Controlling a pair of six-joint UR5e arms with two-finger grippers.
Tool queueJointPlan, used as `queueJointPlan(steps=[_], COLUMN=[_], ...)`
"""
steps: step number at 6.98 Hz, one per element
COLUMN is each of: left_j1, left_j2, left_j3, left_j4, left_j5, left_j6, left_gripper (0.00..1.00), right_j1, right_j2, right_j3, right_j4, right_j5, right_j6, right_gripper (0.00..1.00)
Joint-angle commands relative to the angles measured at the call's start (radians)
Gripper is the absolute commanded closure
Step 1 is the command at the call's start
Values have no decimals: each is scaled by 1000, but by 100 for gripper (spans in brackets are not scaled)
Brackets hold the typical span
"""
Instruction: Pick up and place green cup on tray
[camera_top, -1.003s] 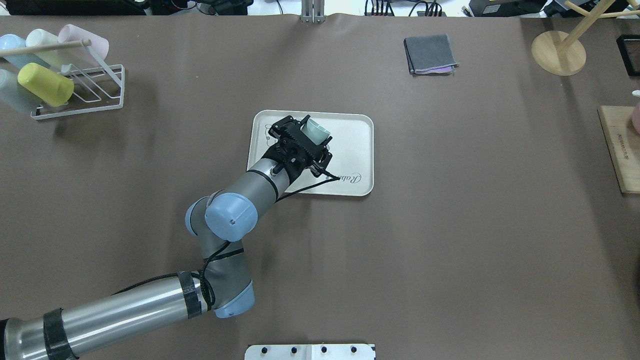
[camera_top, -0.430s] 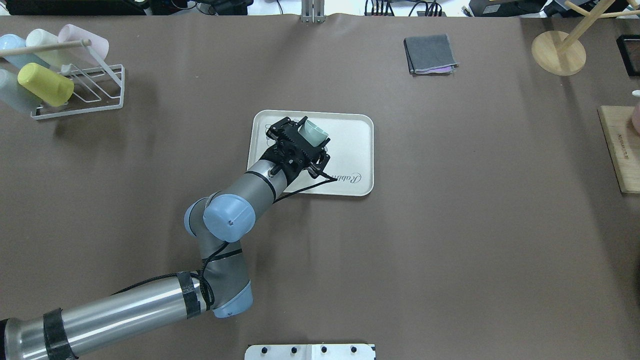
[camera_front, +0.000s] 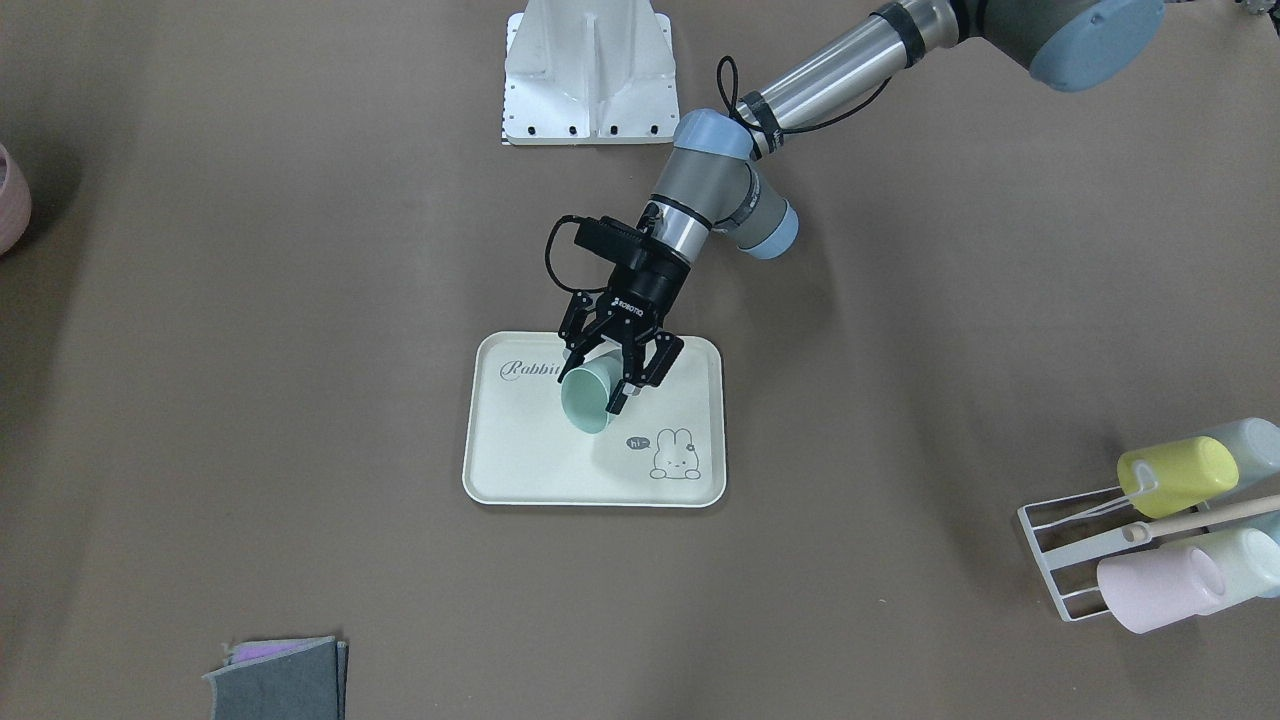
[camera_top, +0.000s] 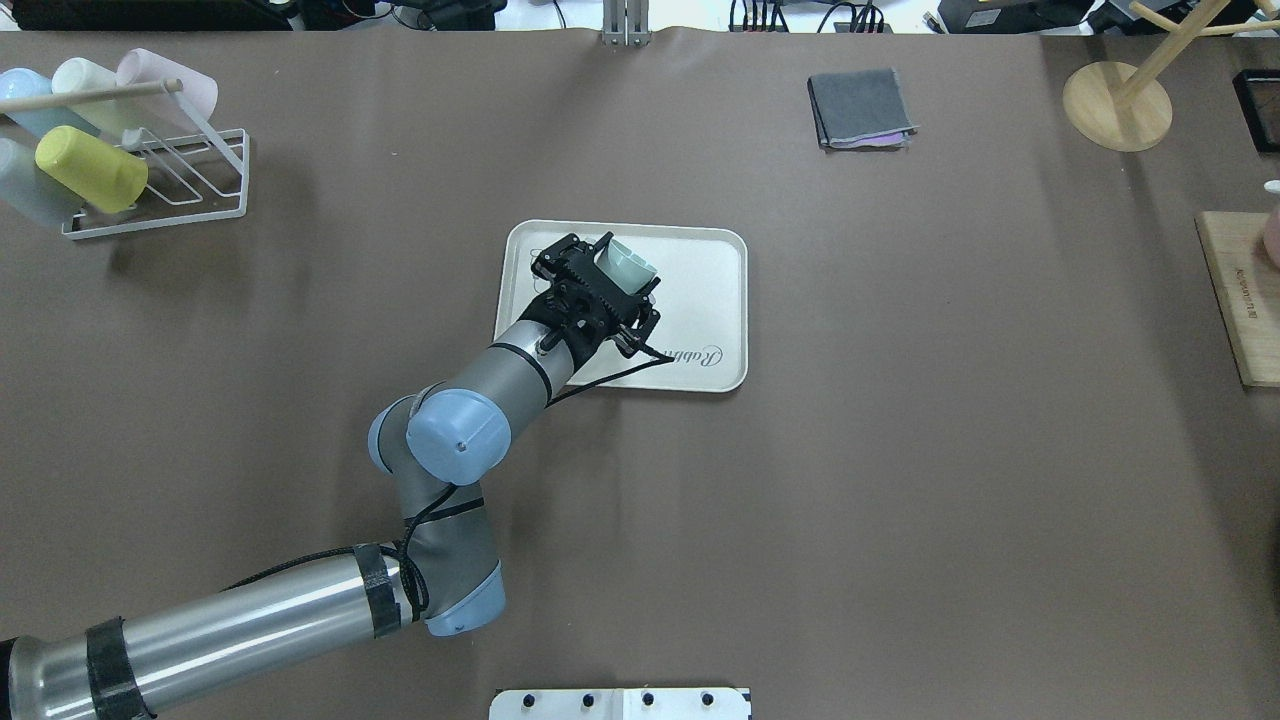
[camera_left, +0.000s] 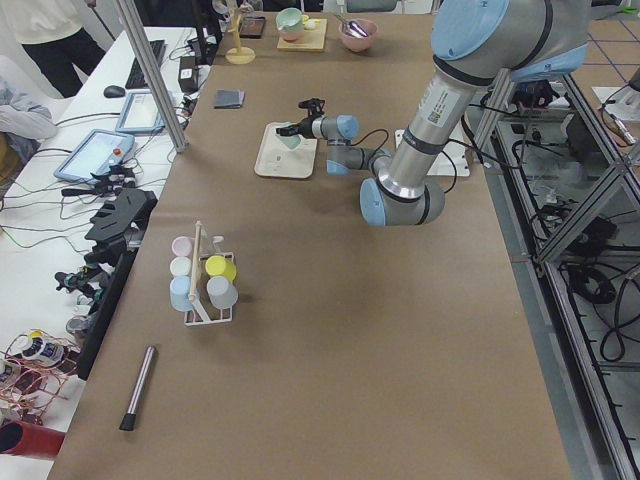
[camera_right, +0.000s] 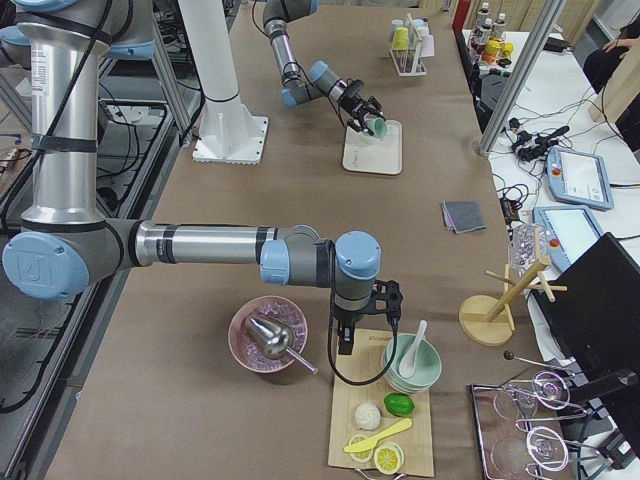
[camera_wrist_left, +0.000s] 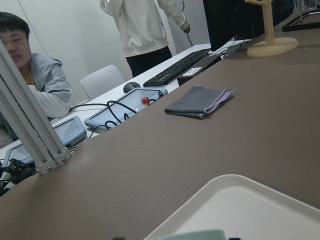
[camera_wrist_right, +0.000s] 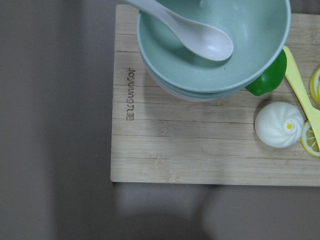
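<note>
The green cup hangs tilted above the tray, its mouth turned away from the robot. My left gripper is shut on it, one finger on each side. From overhead the green cup sticks out past the left gripper over the far middle part of the tray. The left wrist view catches the cup's rim and the tray. My right gripper hovers by a wooden board; it is open.
A white wire rack at the far left holds several cups, one of them yellow. A folded grey cloth and a wooden stand lie at the back right. Stacked bowls with a spoon sit on the board.
The left gripper has barely moved over the tray, keeping the green cup in its grasp. Nothing else has moved.
</note>
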Motion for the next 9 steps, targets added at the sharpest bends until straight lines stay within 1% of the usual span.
queueJointPlan(steps=[1,9], left_j1=[1,1], left_j2=[0,3], left_j3=[0,0], left_j4=[0,1], left_j5=[0,0], left_j6=[0,0], left_gripper=[25,24], right_j1=[0,0], right_j2=[0,0], right_j3=[0,0], right_j4=[0,0], right_j5=[0,-2], right_j6=[0,0], right_gripper=[0,0])
